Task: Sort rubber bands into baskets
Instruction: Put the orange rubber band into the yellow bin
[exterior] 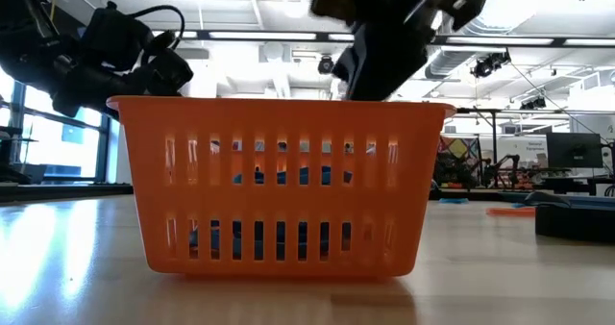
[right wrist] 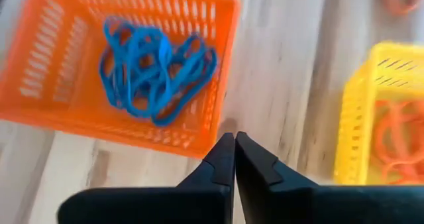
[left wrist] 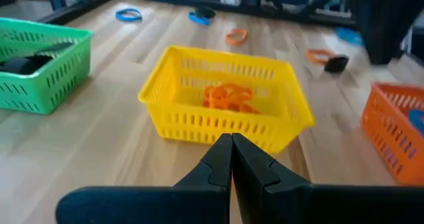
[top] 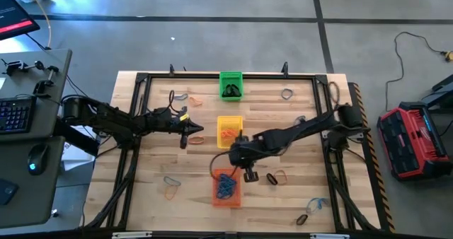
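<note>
Three baskets stand in a row down the table's middle: green (top: 230,85) at the far side with black rubber bands (left wrist: 26,63), yellow (top: 229,131) with orange ones (left wrist: 228,97), and orange (top: 226,187) nearest with blue ones (right wrist: 156,65). My right gripper (right wrist: 233,139) is shut and empty. It hangs over bare wood between the orange and yellow baskets, just off the orange basket's far right corner (top: 239,162). My left gripper (left wrist: 232,144) is shut and empty, left of the yellow basket (top: 200,131) and pointing at it. Loose bands lie flat around the table.
Loose bands lie at the far left (top: 192,97), far right (top: 287,94), right of the orange basket (top: 277,177), near left (top: 172,189) and near right (top: 315,205). A black frame (top: 141,80) runs round the tabletop. In the low view the orange basket (exterior: 279,186) fills the foreground.
</note>
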